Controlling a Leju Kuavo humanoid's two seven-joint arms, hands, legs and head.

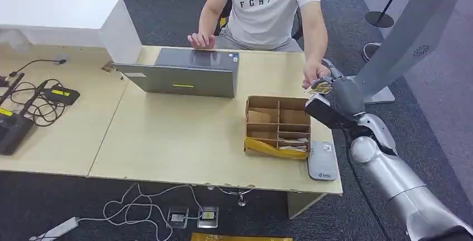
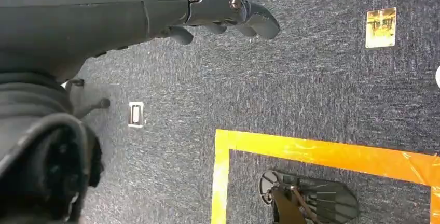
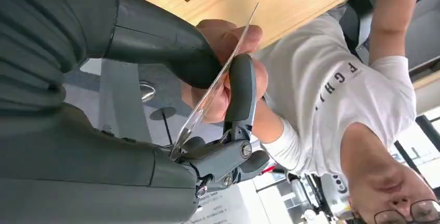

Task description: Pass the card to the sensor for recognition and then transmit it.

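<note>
Your right hand (image 1: 334, 93), at right of centre in the head view, pinches the card (image 3: 218, 81) between thumb and a dark finger (image 3: 241, 92); the person's hand (image 1: 315, 77) grips the same card from the far side, so the handover appears under way, release outstanding; the sensor (image 1: 322, 162) lies flat at the table's (image 1: 167, 140) near right corner, beside the cardboard box (image 1: 278, 125); whether recognition is done cannot be told. Your left hand (image 2: 228, 14) hangs over carpet, holding nothing, fingers open and extended.
</note>
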